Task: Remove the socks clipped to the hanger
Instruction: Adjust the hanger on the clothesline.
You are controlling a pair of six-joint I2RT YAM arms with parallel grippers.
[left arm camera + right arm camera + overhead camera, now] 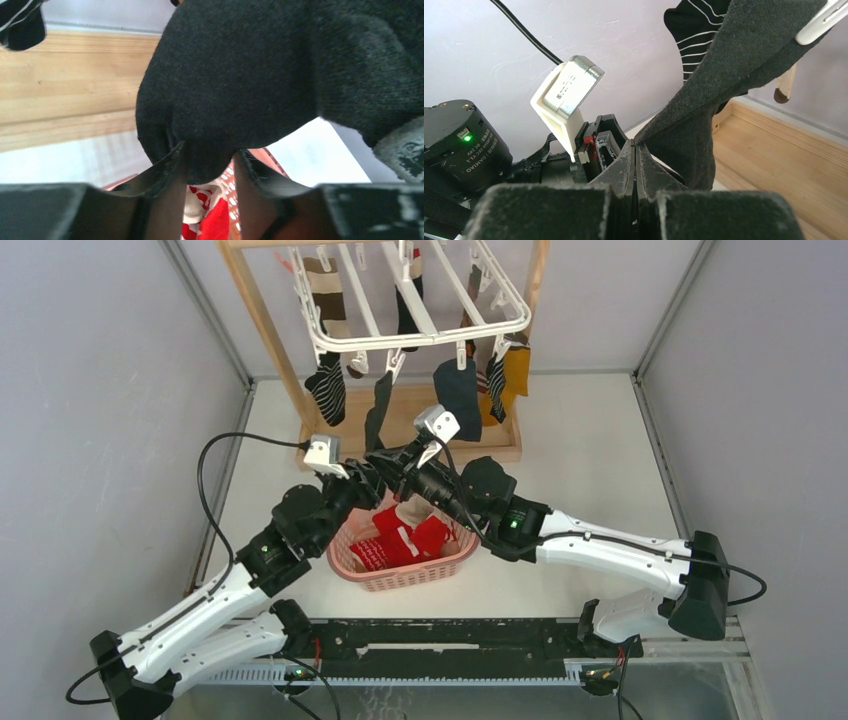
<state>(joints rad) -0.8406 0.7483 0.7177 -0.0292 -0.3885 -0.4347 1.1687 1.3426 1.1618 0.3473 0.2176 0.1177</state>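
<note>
The white hanger (420, 338) hangs at the back with several socks clipped along it. A long black sock (378, 412) drops from a front clip (819, 25). My right gripper (634, 145) is shut on that sock's edge (724, 65), which runs taut up to the clip. My left gripper (210, 155) has its fingers (167, 167) on both sides of the sock's lower end (240, 75), closing on the fabric. In the top view both grippers, left (370, 473) and right (388, 462), meet just below the sock, above the basket.
A pink basket (400, 580) holding red patterned socks (400, 540) sits under the grippers. The wooden stand's base (490, 445) lies behind them. A striped sock (327, 390), a navy sock (459, 395) and a mustard sock (517, 370) hang beside the black one.
</note>
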